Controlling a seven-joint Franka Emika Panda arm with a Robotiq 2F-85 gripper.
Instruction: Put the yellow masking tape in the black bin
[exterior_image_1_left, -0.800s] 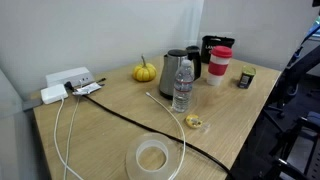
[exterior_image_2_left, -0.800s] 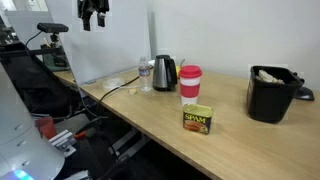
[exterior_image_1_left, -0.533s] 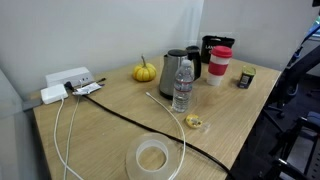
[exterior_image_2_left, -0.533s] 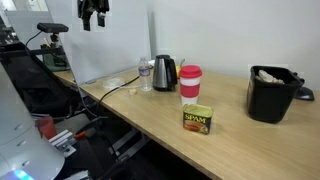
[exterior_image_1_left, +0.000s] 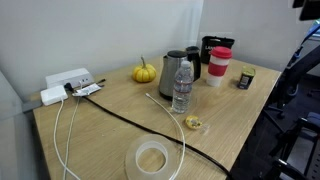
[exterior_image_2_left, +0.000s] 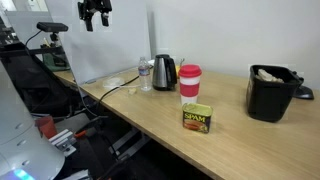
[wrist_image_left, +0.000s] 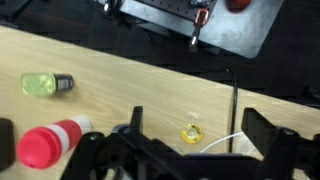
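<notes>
The yellow masking tape (exterior_image_1_left: 195, 122) is a small yellow ring lying flat on the wooden table near the front edge, beside a black cable. In the wrist view it (wrist_image_left: 191, 132) lies far below, between my fingers. My gripper (wrist_image_left: 198, 140) is open and empty, with its fingers spread wide. In an exterior view the gripper (exterior_image_2_left: 95, 10) hangs high above the table's far end, well away from everything. The black bin (exterior_image_2_left: 272, 92) stands at the other end of the table with pale contents inside. It also shows behind the kettle (exterior_image_1_left: 213, 47).
On the table are a water bottle (exterior_image_1_left: 182, 85), a steel kettle (exterior_image_1_left: 173, 72), a red-lidded cup (exterior_image_1_left: 219, 66), a Spam can (exterior_image_2_left: 198, 119), a yellow mini pumpkin (exterior_image_1_left: 145, 72), a large translucent tape roll (exterior_image_1_left: 152, 157), a power strip (exterior_image_1_left: 68, 82) and a black cable (wrist_image_left: 235, 100).
</notes>
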